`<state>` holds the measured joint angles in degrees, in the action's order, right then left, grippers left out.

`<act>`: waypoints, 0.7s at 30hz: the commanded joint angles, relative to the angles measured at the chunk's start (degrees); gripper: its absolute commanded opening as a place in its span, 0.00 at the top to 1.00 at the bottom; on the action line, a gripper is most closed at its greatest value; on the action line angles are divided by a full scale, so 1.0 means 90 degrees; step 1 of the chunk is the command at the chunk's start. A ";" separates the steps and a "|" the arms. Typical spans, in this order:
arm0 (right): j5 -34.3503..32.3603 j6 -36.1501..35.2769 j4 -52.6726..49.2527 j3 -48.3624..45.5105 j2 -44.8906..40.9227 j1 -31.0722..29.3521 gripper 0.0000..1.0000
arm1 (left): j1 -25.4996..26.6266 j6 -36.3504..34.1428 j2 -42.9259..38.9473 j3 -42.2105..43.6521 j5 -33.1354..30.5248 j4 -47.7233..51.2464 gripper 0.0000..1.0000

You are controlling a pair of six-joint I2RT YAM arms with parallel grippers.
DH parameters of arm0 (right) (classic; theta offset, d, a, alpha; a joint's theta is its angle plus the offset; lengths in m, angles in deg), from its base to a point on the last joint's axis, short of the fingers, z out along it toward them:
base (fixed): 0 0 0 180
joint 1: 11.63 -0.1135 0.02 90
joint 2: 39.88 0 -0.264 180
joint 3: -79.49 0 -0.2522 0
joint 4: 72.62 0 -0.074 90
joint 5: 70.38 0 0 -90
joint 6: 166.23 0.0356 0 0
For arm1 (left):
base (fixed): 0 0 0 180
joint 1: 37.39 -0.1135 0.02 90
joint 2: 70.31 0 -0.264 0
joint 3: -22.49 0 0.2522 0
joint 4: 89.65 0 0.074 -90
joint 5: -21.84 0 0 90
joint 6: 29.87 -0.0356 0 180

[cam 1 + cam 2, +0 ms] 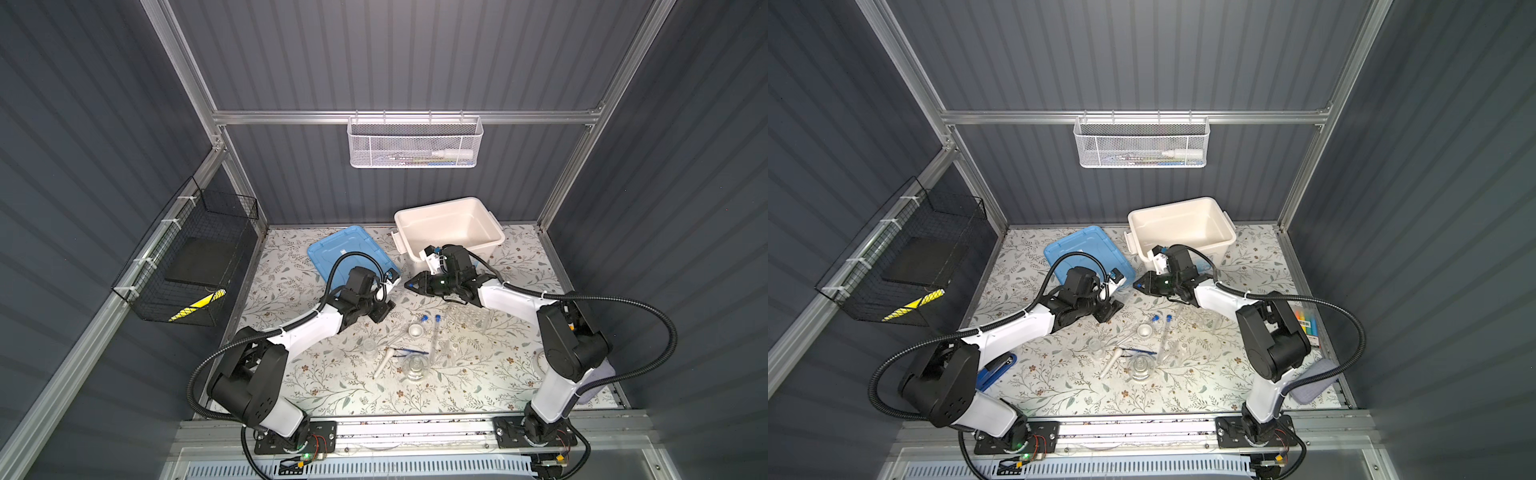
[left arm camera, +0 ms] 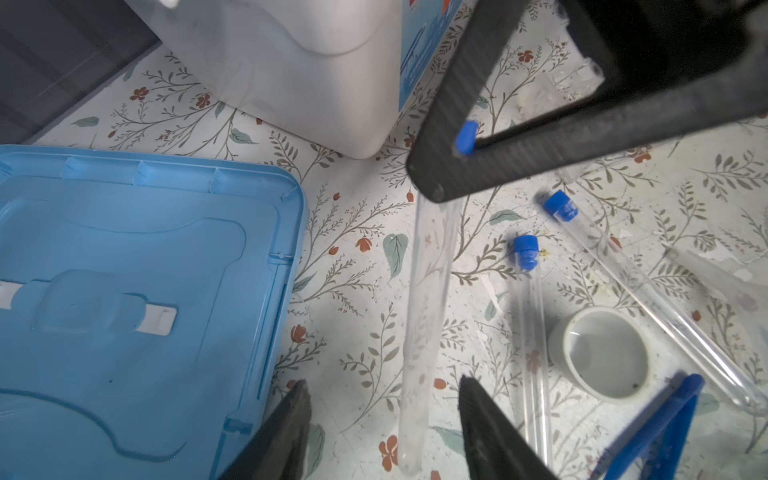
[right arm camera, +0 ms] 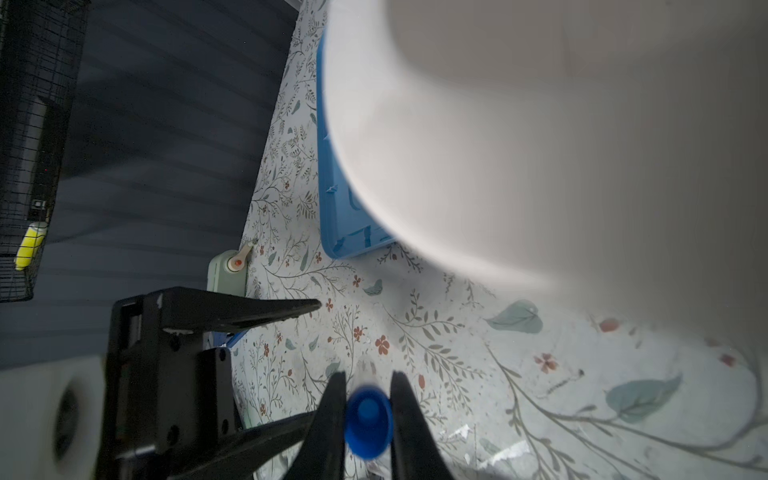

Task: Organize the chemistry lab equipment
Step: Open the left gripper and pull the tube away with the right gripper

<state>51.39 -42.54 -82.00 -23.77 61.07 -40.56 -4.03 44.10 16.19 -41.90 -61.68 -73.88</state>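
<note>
My right gripper (image 3: 369, 376) is shut on the blue cap (image 3: 368, 419) of a clear test tube (image 2: 428, 291). The tube hangs above the floral mat, and in both top views the gripper (image 1: 409, 286) is in front of the white bin. The tube's round end lies between the fingers of my left gripper (image 2: 383, 382), which is open and not touching it. On the mat lie two more capped tubes (image 2: 525, 249) (image 2: 561, 205), a small white bowl (image 1: 415, 331), a white pestle (image 1: 383, 362), blue tweezers (image 1: 409, 351), glass vessels (image 1: 368, 347) (image 1: 414, 365) and the clear rack (image 1: 467, 318).
The open white bin (image 1: 449, 226) stands at the back with its blue lid (image 1: 345, 253) flat to its left. A stapler (image 1: 994, 370) lies under the left arm. Markers (image 1: 1308, 328) and a grey cloth (image 1: 1312, 382) lie at the right edge. Wire baskets hang on the walls.
</note>
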 commanded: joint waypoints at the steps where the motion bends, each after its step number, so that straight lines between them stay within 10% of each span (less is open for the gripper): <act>1: -0.0572 -0.0185 -0.0584 -0.0169 -0.0251 -0.0008 0.88 | 0.0043 0.0168 -0.0297 0.0159 -0.0166 -0.0247 0.39; 21: -0.2500 -0.0693 -0.1485 -0.0660 -0.2171 0.0088 0.95 | 0.0033 0.0680 -0.0666 0.0655 -0.1449 -0.0660 0.41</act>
<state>33.22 -46.87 -92.27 -29.24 43.89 -40.12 -4.03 48.64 11.10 -36.88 -72.35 -79.26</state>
